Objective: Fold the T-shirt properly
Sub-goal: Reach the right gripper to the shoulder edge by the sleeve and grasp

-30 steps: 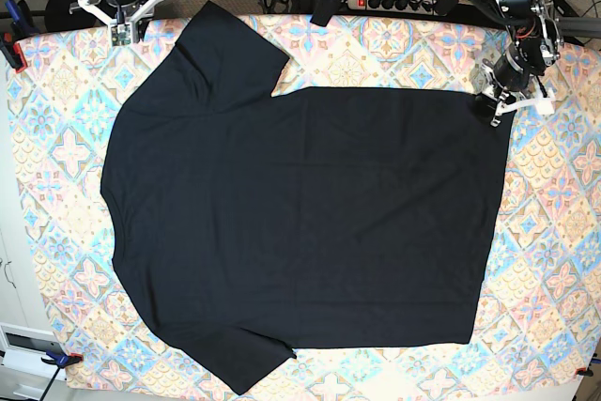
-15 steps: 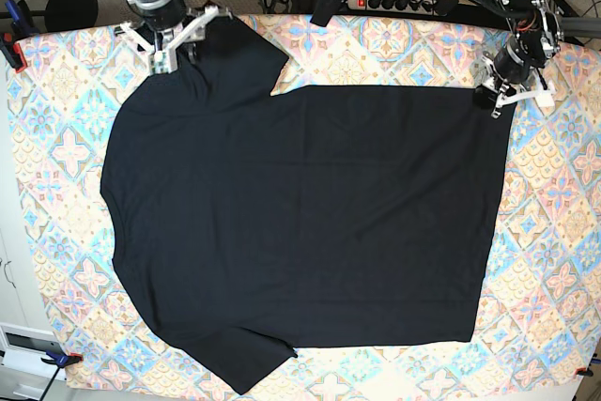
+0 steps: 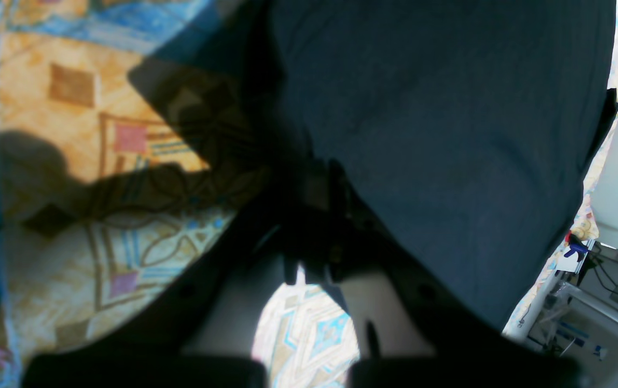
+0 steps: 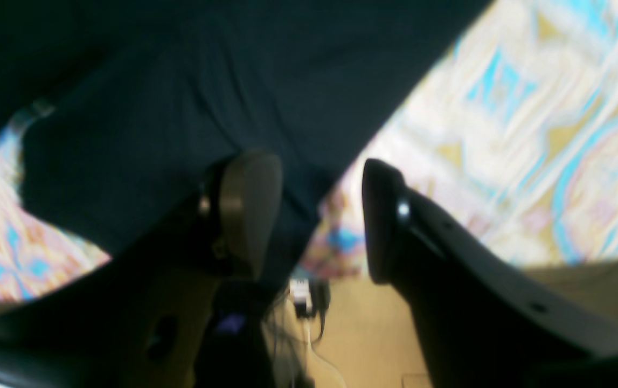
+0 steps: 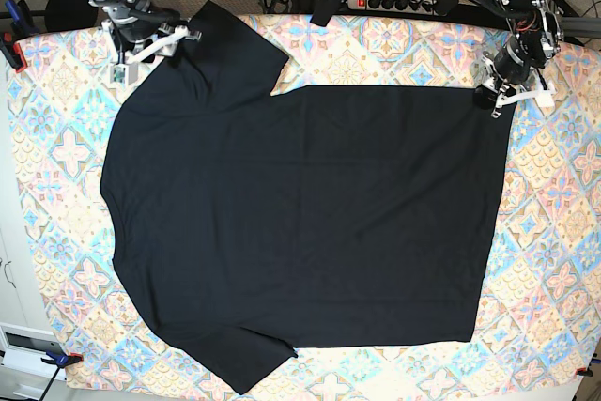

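Desk (image 5: 563,260): shirt (image 5: 300,223) flat | right claw (image 5: 150,42) shifted back to sleeve edge, now spread, nothing pinched | left claw (image 5: 502,99) kept pinching hem corner | fold pending

Both arms (image 5: 526,7) are black, jointed metal with white finger mounts; the right gripper's (image 4: 314,215) rounded pads (image 4: 249,205) look grey, though blurred.

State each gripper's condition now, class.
Left gripper: closed on the T-shirt hem corner.
Right gripper: open, straddling the sleeve edge, holding nothing.
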You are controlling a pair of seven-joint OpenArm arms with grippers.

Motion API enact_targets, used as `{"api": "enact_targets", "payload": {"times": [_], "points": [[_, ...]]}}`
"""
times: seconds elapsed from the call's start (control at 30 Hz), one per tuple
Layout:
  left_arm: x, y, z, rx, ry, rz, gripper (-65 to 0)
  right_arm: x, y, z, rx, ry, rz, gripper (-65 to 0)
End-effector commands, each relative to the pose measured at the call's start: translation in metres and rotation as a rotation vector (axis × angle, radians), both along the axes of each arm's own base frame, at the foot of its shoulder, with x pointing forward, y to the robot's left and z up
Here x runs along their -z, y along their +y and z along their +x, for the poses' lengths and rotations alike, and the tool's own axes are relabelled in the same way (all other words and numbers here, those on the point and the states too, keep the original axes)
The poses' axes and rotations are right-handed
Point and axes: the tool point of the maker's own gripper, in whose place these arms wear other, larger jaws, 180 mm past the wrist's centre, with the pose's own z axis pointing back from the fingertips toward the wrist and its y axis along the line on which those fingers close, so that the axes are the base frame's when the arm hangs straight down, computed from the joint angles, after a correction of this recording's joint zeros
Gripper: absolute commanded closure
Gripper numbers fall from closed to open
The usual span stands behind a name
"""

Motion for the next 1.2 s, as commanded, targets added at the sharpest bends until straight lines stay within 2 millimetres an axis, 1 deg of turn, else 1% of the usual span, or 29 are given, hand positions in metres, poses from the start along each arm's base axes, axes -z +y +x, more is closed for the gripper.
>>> {"api": "enact_targets", "payload": {"times": [0.0, 0.17, 0.3, 0.4, 0.43, 0.6, 0.77, 0.9, 0.93, 0.97, 1.03, 1.13, 1.17], "points": [[-0.007, 0.007, 0.004, 0.005, -0.017, 0.019, 0.0, -0.001, 0.000, 0.000, -0.005, -0.009, 0.002, -28.2], [-0.007, 0.007, 0.004, 0.006, -0.016, 0.018, 0.0, 0.018, 0.000, -0.017, 0.010, 0.057, 0.019, -28.2], [-0.007, 0.007, 0.004, 0.006, -0.016, 0.018, 0.0, 0.029, 0.007, -0.025, 0.056, 0.092, 0.102, -28.2], [-0.009, 0.011, 0.004, 0.009, -0.016, 0.029, 0.0, 0.037, 0.011, -0.033, 0.098, 0.118, 0.163, -28.2], [-0.009, 0.011, 0.004, 0.009, -0.016, 0.029, 0.0, 0.038, 0.012, -0.034, 0.099, 0.122, 0.168, -28.2], [-0.010, 0.012, 0.004, 0.010, -0.016, 0.031, 0.0, 0.037, 0.036, -0.034, 0.009, 0.114, 0.220, -28.2], [-0.010, 0.012, 0.004, 0.010, -0.016, 0.031, 0.0, 0.036, 0.042, -0.033, -0.017, 0.105, 0.235, -28.0], [-0.010, 0.012, 0.004, 0.010, -0.016, 0.031, 0.0, 0.036, 0.051, -0.035, -0.039, 0.111, 0.251, -27.7], [-0.010, 0.012, 0.004, 0.010, -0.016, 0.031, 0.0, 0.036, 0.053, -0.035, -0.043, 0.112, 0.254, -26.6], [-0.010, 0.012, 0.004, 0.010, -0.016, 0.032, 0.0, 0.036, 0.053, -0.035, -0.043, 0.110, 0.254, -24.1], [-0.007, 0.008, -0.001, 0.024, 0.001, 0.016, 0.0, 0.035, 0.051, -0.033, -0.038, 0.105, 0.249, -16.1], [-0.006, 0.003, -0.005, 0.045, 0.018, -0.006, 0.0, 0.033, 0.051, -0.032, -0.039, 0.100, 0.250, -5.8], [-0.004, 0.003, -0.010, 0.048, 0.031, -0.010, 0.0, 0.033, 0.051, -0.033, -0.039, 0.102, 0.250, -2.2]]}}
